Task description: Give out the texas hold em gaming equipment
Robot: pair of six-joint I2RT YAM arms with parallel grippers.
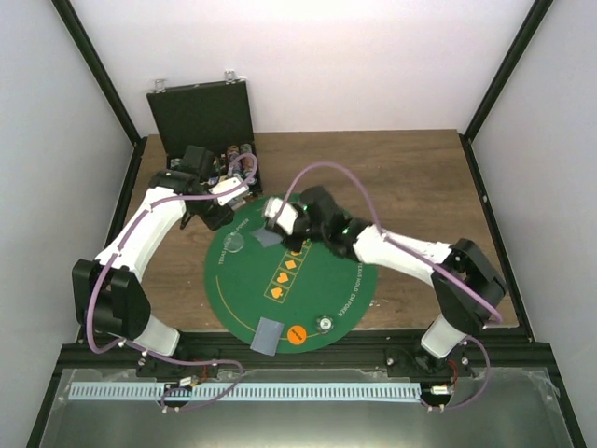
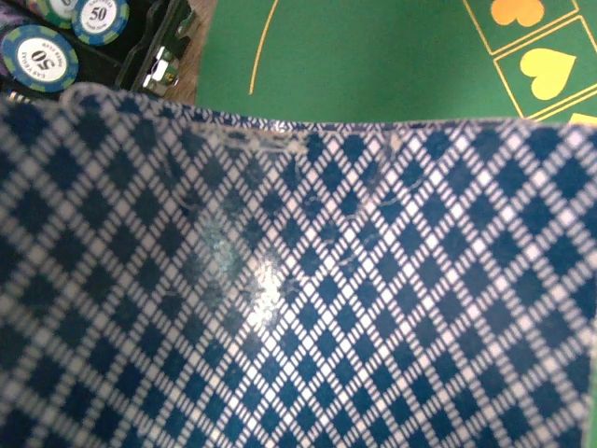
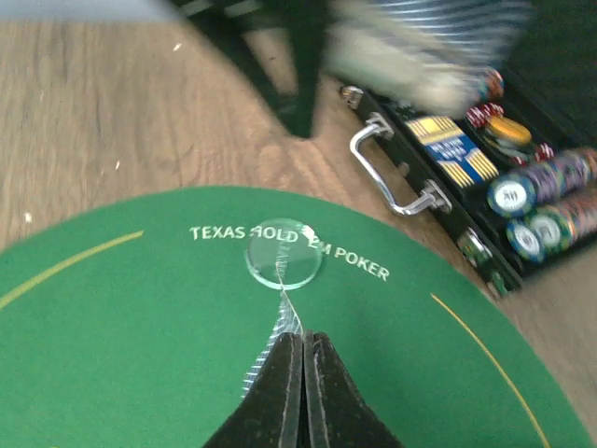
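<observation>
My right gripper [image 1: 277, 227] is shut on one grey-blue-backed card [image 1: 264, 238] and holds it edge-on [image 3: 283, 322] well above the green mat, right behind a clear disc [image 3: 283, 254] that lies on the mat's lettering. My left gripper [image 1: 220, 203] hovers between the case and the mat's far edge. A stack of blue-diamond-backed cards [image 2: 298, 280] fills the left wrist view and hides the fingers. Near the mat's front edge lie another card [image 1: 266, 334], an orange disc [image 1: 297, 334] and a silvery disc [image 1: 326, 323].
The round green felt mat [image 1: 354, 280] covers the table's middle. The open black case [image 1: 201, 112] stands at the back left, with rows of chips [image 3: 546, 182] and a metal handle [image 3: 392, 177]. Chips marked 50 [image 2: 39, 56] show by the left gripper.
</observation>
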